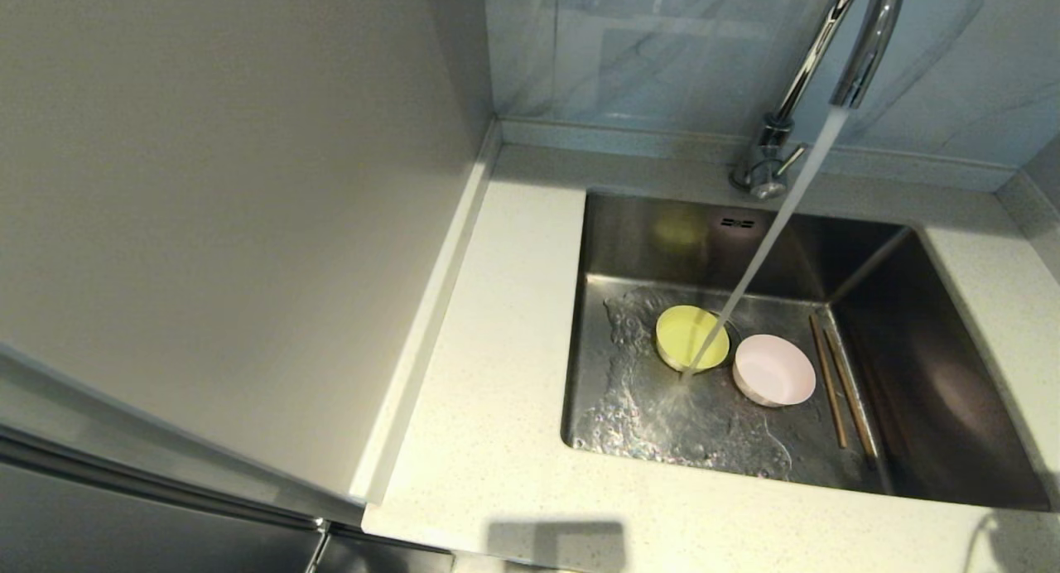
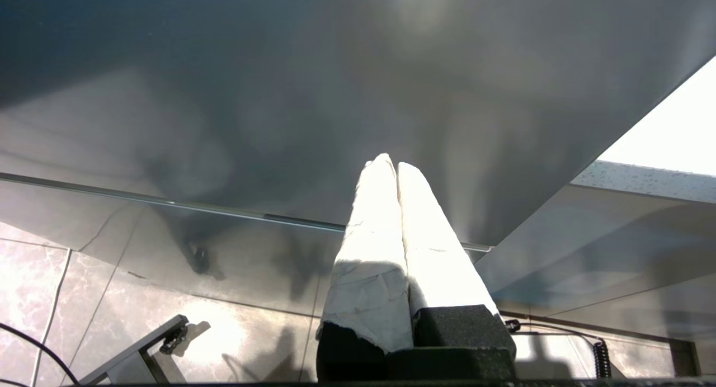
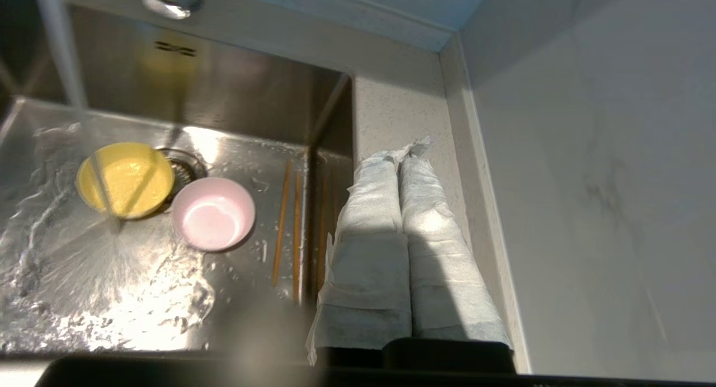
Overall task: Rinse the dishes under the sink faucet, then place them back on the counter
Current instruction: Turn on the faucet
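Water runs from the chrome faucet (image 1: 836, 51) into the steel sink (image 1: 936, 424). The yellow-green bowl (image 1: 691, 338) sits upright on the sink floor beside the drain, the stream landing at its near edge. Beside it on the right stands the pale pink bowl (image 1: 774, 370), and the two chopsticks (image 1: 840, 387) lie side by side near the sink's right wall. My right gripper (image 3: 401, 153), fingers wrapped in white, is shut and empty above the counter (image 3: 391, 113) right of the sink. My left gripper (image 2: 390, 164) is shut and empty, parked below the counter by a grey cabinet front.
The speckled counter (image 1: 497, 374) surrounds the sink on the left, front and right. A tall beige panel (image 1: 224, 209) rises on the left and a tiled wall (image 1: 646, 51) stands behind the faucet. A grey wall (image 3: 604, 180) closes the right side.
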`<state>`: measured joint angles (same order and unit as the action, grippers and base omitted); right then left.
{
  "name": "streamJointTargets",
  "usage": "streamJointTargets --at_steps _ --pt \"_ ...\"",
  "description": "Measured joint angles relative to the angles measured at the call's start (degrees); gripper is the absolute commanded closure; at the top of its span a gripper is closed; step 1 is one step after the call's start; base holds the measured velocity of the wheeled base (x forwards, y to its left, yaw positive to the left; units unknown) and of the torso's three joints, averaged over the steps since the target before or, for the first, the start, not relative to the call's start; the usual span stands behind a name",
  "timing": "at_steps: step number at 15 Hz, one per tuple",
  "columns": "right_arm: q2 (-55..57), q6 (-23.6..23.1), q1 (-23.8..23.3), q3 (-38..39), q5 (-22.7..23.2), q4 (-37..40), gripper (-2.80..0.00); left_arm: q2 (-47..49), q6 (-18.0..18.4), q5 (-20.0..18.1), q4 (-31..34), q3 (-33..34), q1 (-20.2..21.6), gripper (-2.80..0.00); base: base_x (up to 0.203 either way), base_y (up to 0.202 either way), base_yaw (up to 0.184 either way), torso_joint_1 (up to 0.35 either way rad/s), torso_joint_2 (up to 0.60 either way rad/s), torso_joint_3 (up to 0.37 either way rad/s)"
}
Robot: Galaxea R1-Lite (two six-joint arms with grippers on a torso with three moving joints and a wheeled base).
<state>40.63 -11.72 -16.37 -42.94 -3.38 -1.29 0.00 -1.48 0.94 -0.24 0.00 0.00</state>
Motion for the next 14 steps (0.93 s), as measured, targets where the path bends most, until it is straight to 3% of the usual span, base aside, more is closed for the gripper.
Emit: streamJointTargets --at_steps 5,9,14 --pt "-18.2 -1.8 7.8 13.7 -2.8 -0.3 0.00 0.0 0.0 0.0 0.0 0.0 0.0 0.00 0.000 0.000 0.000 0.000 0.00 0.000" --pt "-23.5 -3.1 12.3 21.8 -11.1 -5.5 0.00 0.0 0.0 0.0 0.0 0.0 0.0 0.00 0.000 0.000 0.000 0.000 0.00 0.000" --pt "-29.0 -1.3 15.3 30.9 -12.0 -7.0 0.00 0.0 0.0 0.0 0.0 0.0 0.0 0.00 0.000 0.000 0.000 0.000 0.00 0.000"
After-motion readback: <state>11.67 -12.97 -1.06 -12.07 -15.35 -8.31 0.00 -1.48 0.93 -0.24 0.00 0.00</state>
